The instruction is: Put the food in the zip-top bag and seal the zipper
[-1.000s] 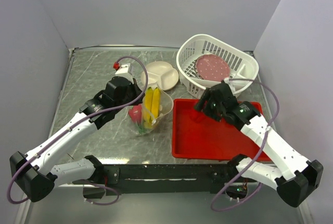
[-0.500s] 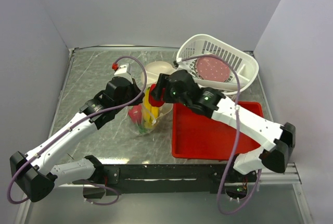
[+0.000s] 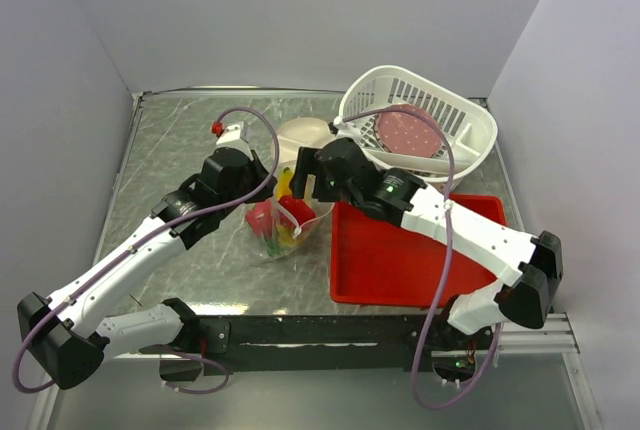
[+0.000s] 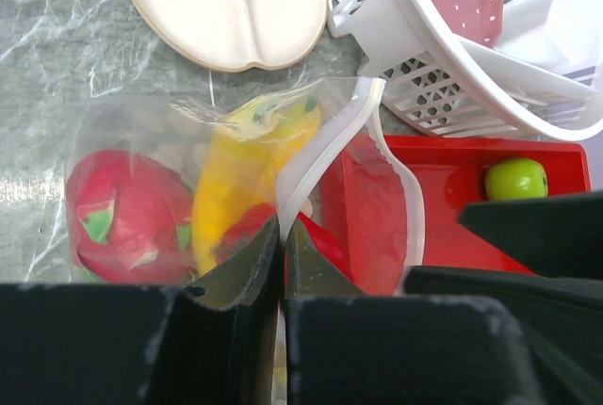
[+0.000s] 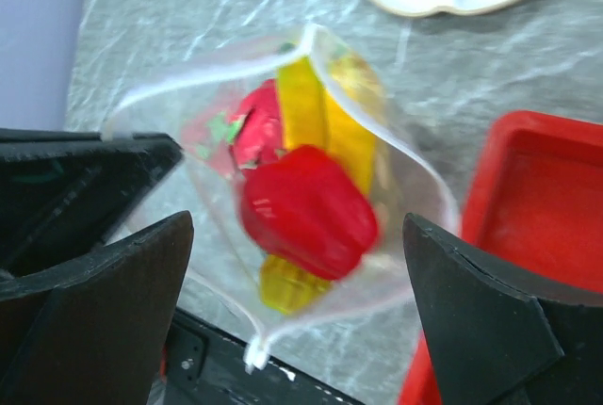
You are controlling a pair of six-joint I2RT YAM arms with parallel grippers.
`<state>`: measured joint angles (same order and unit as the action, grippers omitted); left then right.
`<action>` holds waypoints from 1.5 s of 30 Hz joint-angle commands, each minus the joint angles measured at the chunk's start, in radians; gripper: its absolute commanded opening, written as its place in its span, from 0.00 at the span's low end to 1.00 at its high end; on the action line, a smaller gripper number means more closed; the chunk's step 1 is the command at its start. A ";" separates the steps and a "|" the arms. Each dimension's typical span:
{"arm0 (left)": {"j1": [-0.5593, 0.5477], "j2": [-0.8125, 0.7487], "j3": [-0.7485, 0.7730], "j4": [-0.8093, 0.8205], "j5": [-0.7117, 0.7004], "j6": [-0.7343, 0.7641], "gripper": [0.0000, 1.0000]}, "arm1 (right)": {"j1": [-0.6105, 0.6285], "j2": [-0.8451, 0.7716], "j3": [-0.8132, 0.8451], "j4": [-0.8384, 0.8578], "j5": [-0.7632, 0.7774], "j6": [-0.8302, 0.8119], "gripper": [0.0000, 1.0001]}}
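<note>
White slotted basket [image 3: 442, 98] is sitting at the grey marbled table's [image 3: 180, 140] far right, holding a reddish speckled disc [image 3: 407, 132], apparently tilted. Cream divided plate [image 3: 305, 132] is lying just beside the basket; red tray [image 3: 390, 260] is lying nearer.

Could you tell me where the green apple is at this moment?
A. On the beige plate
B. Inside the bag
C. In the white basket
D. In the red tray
D: the left wrist view shows the apple resting in the tray, outside the bag.
</note>
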<state>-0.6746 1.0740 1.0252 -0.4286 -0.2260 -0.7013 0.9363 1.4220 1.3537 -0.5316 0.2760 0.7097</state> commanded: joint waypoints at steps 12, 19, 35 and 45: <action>0.009 -0.036 0.026 0.091 0.053 0.029 0.11 | -0.509 -0.468 -0.367 -0.284 0.186 0.134 1.00; 0.010 -0.040 0.009 0.102 0.109 0.026 0.12 | -0.747 -0.497 -0.548 -0.184 0.216 0.047 1.00; 0.010 -0.032 0.030 0.073 0.157 0.060 0.12 | -0.958 -0.439 -0.780 0.255 0.114 0.079 1.00; 0.012 -0.045 0.019 0.074 0.157 0.062 0.12 | -0.984 -0.339 -0.803 0.306 0.140 0.117 1.00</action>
<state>-0.6678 1.0626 1.0252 -0.4023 -0.0830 -0.6548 -0.0280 1.0618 0.5663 -0.3000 0.3779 0.7982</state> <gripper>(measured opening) 0.119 0.999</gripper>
